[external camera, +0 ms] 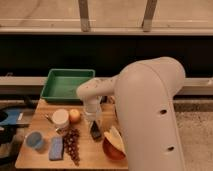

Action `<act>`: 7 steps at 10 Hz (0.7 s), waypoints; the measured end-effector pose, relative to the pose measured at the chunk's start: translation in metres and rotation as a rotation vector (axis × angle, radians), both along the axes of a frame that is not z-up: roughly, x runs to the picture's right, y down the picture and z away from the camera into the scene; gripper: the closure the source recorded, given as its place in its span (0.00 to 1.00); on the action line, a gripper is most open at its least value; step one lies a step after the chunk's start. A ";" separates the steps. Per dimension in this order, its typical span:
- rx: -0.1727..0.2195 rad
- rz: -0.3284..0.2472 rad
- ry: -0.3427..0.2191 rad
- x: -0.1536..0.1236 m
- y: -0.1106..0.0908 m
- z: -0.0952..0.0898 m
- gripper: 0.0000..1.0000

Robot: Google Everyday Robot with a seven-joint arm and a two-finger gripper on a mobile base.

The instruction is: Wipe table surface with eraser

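Gripper closed narrow on the eraser, holding it down against the table surface midway between back and front edges, apparently for wiping contact.

A single camera sits high behind the arm, looking down and forward onto the nearby wooden surface, with the claw low at centre.

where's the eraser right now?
Camera view, mid-table: the eraser is gripped at the tip of the end effector, down on the table surface, between the orange fruit and the red bowl.
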State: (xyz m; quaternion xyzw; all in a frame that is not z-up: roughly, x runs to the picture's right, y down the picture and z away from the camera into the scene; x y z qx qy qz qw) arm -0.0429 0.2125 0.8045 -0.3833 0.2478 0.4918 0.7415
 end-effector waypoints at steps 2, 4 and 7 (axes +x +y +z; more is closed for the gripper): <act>0.008 0.035 0.036 0.018 -0.007 0.006 1.00; 0.005 0.040 0.056 0.032 -0.026 0.025 1.00; 0.009 0.004 0.044 0.014 -0.049 0.044 1.00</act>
